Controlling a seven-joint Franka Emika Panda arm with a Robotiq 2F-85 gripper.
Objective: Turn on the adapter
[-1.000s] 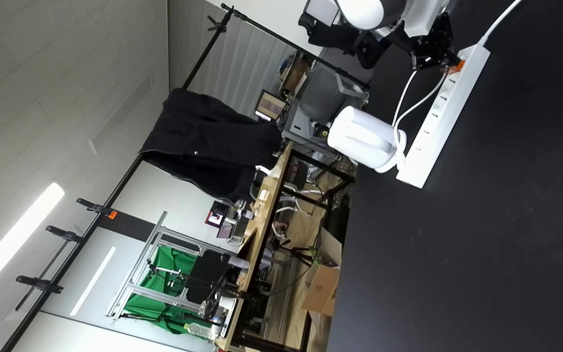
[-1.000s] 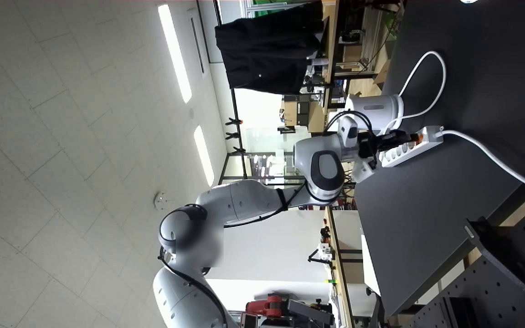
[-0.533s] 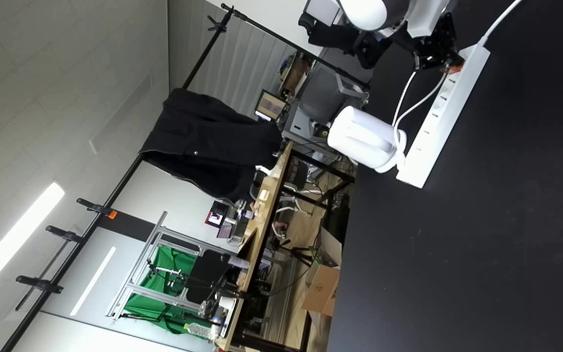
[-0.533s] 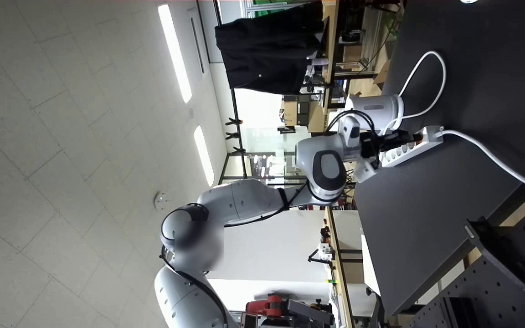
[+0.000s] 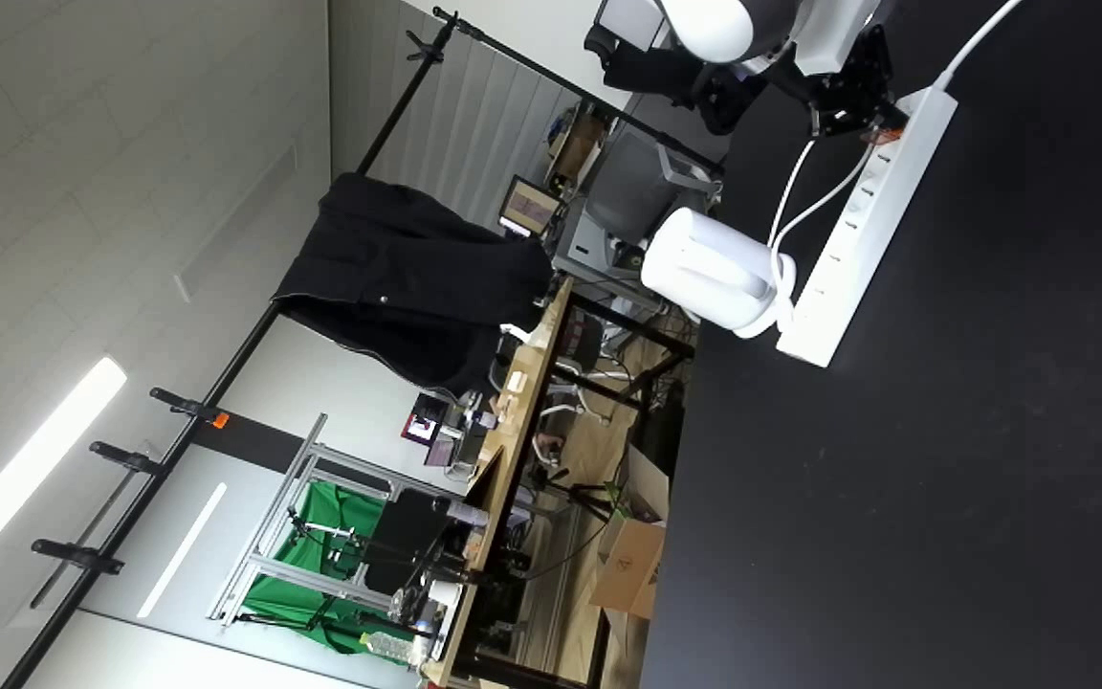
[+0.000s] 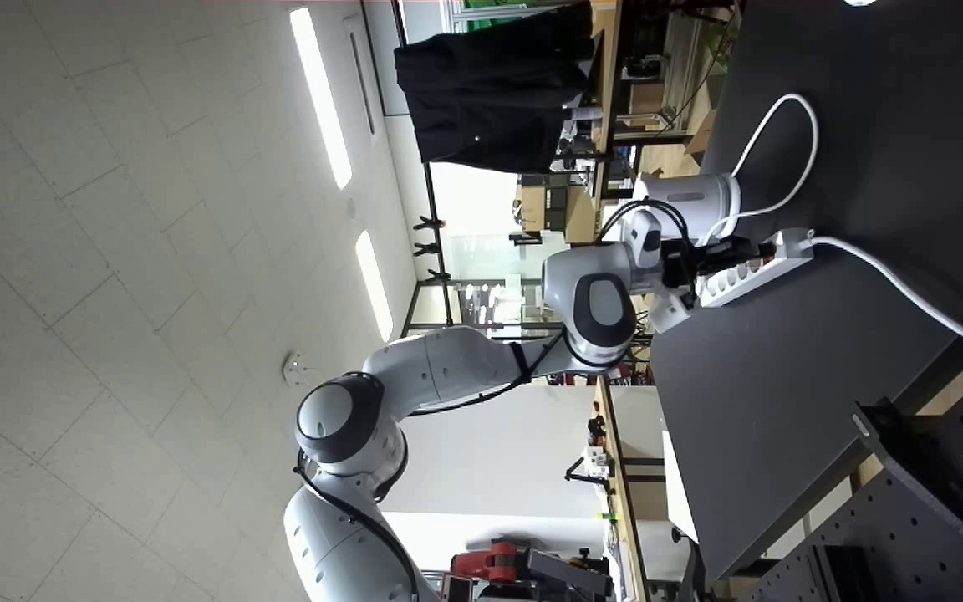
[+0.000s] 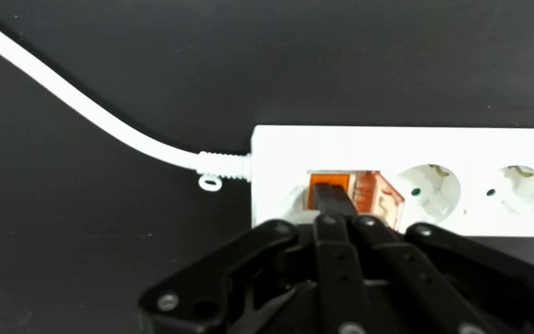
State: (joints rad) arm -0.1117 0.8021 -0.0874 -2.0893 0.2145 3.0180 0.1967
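End effector (image 7: 334,192), fingers (image 7: 328,199) pressed together, tips over the orange switch (image 7: 330,178) of the adapter (image 7: 434,146); contact hidden from these angles. Immediately beside the switch, a translucent reddish piece (image 7: 365,191); next, a row of round sockets (image 7: 436,195) along the white strip, set on the black worktop (image 5: 895,478). At the switch end, a white cord (image 7: 72,93) leading away. Beside the adapter, in both exterior views, a white kettle (image 5: 709,273), near a looped white cable (image 6: 814,138). In the background, a dark jacket (image 5: 407,273) on a black pole (image 5: 240,359).

One adapter (image 5: 874,232), apparently one kettle (image 5: 716,273)
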